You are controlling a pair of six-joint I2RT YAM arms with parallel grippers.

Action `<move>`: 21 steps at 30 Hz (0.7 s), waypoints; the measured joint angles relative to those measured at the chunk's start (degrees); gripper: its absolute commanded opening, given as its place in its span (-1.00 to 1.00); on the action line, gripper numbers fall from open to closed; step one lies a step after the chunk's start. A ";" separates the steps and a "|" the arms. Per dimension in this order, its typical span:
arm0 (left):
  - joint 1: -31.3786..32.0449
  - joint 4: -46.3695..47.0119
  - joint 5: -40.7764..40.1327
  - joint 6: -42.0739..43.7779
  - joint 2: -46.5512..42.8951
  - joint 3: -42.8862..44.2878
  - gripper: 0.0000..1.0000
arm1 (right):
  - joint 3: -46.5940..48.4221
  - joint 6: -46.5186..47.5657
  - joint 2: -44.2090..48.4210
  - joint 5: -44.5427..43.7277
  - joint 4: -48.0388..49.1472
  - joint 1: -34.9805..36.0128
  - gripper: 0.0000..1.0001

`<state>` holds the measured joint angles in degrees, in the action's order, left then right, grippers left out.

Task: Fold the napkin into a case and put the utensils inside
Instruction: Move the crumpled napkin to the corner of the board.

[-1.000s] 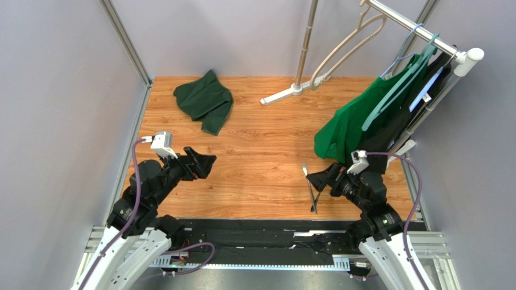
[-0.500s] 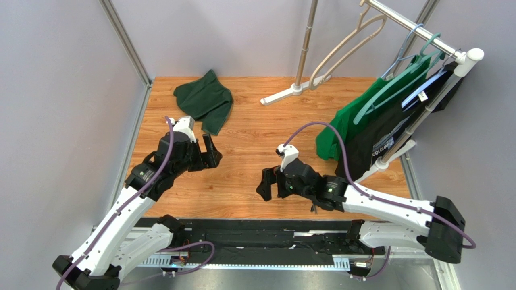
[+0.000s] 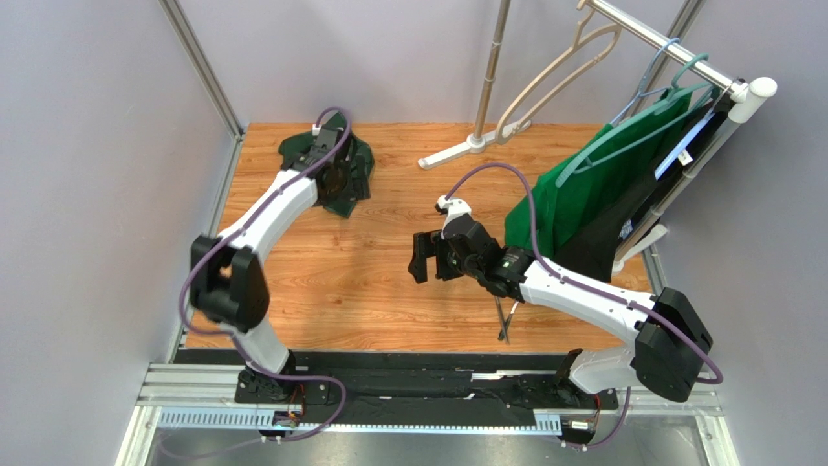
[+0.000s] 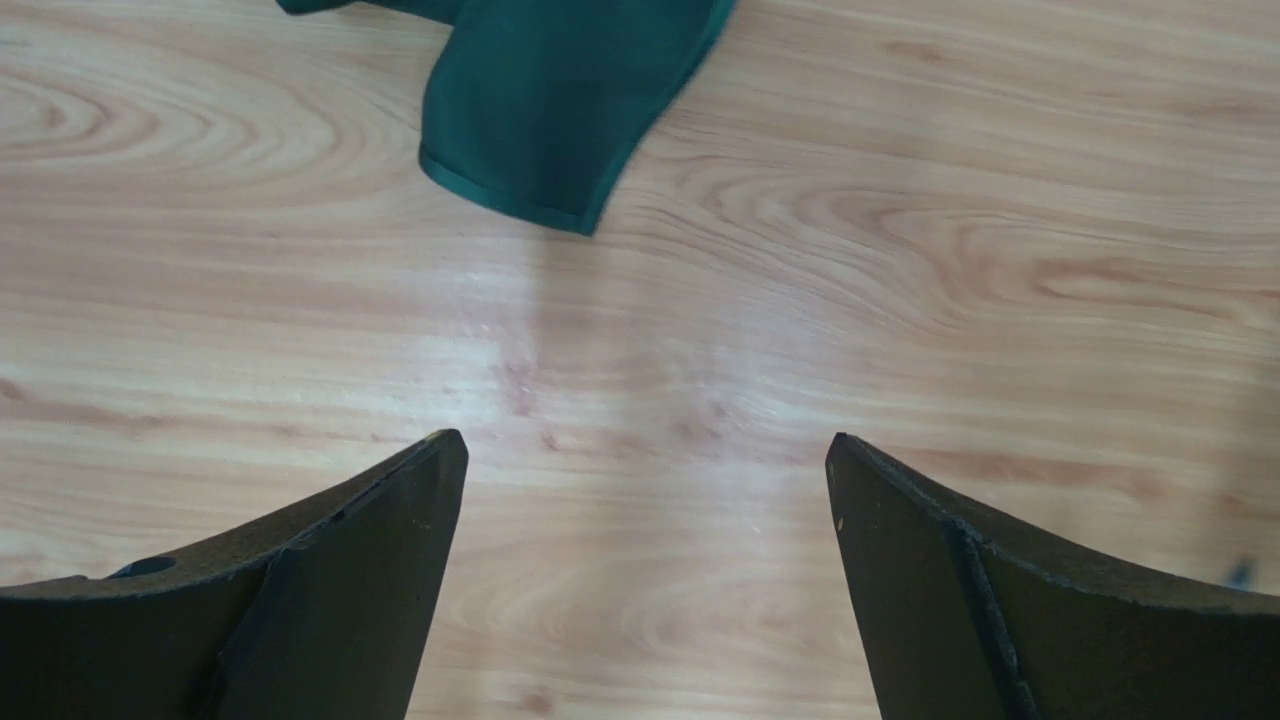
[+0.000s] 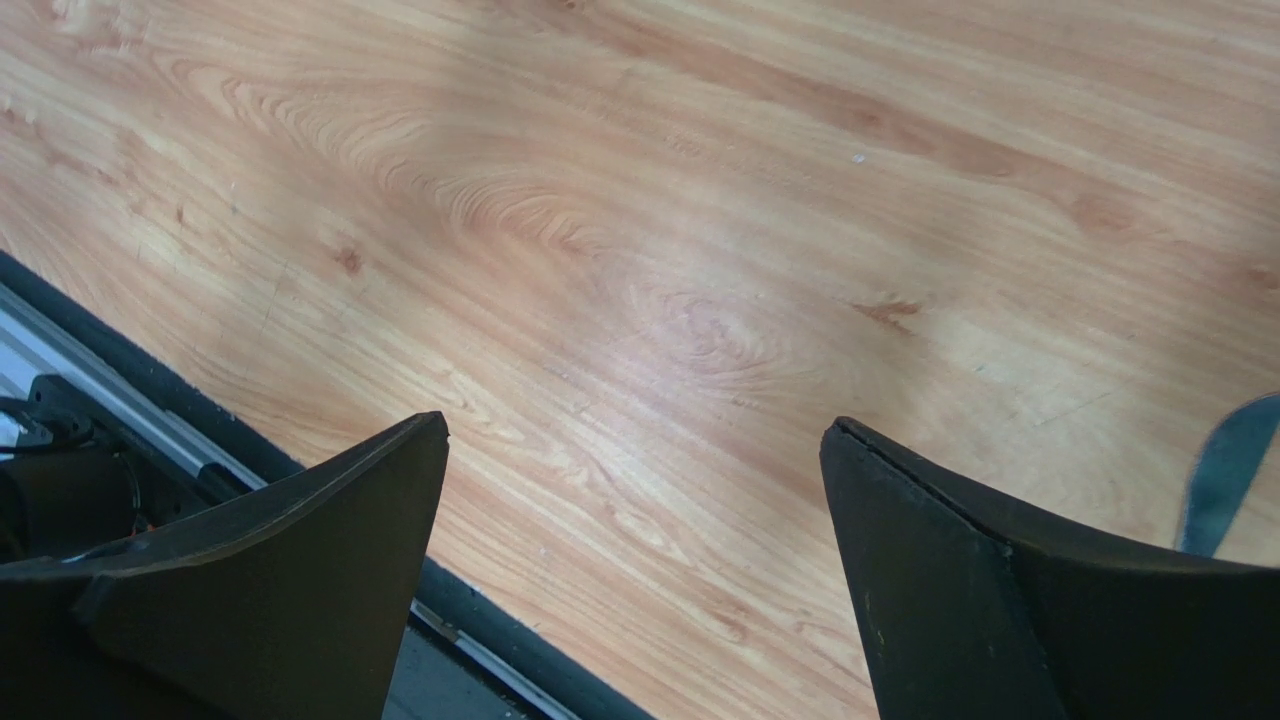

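Note:
The napkin (image 3: 362, 167) lies crumpled at the table's back left, dark green, with my left arm across its middle. My left gripper (image 3: 339, 194) hovers over its near corner, open. In the left wrist view that napkin corner (image 4: 556, 105) lies beyond the open left gripper (image 4: 646, 450), and only bare wood lies between the fingers (image 4: 376, 555). My right gripper (image 3: 423, 258) hangs open over the middle of the table; the right wrist view shows the right gripper (image 5: 634, 428) with nothing in it. The utensils (image 3: 502, 316) lie near the front edge, partly under my right arm. No folded case shows.
A clothes rack stands at the back right, its foot (image 3: 466, 147) on the table. A brighter green garment (image 3: 559, 209) on a teal hanger (image 3: 632, 136) and a black garment (image 3: 598, 238) hang close behind my right arm. A black rail (image 5: 90, 405) runs along the front edge.
My left arm has stretched from the near left out to the napkin at the back. My right arm has swung from the near right to the table's middle, partly covering the utensils. Both grippers stayed open.

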<state>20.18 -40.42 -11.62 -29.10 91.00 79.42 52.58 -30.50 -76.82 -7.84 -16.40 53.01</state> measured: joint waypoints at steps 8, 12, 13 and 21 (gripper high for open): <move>-6.03 -6.99 -0.61 13.11 33.81 30.27 0.98 | -0.24 1.77 2.45 6.43 1.31 -5.60 1.00; -8.28 -9.77 0.24 16.02 40.52 33.92 0.39 | -0.24 2.38 3.67 8.48 3.17 -5.68 1.00; -8.70 -10.91 0.70 16.35 41.53 34.58 0.09 | -0.24 2.49 3.67 8.68 3.56 -5.70 1.00; -8.72 -8.41 6.34 10.10 33.73 19.50 -1.00 | 0.15 2.49 -1.60 9.22 4.55 -6.62 1.00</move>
<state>11.46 -48.84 -5.28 -19.00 124.73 98.91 52.73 -28.01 -78.41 1.39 -11.86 46.39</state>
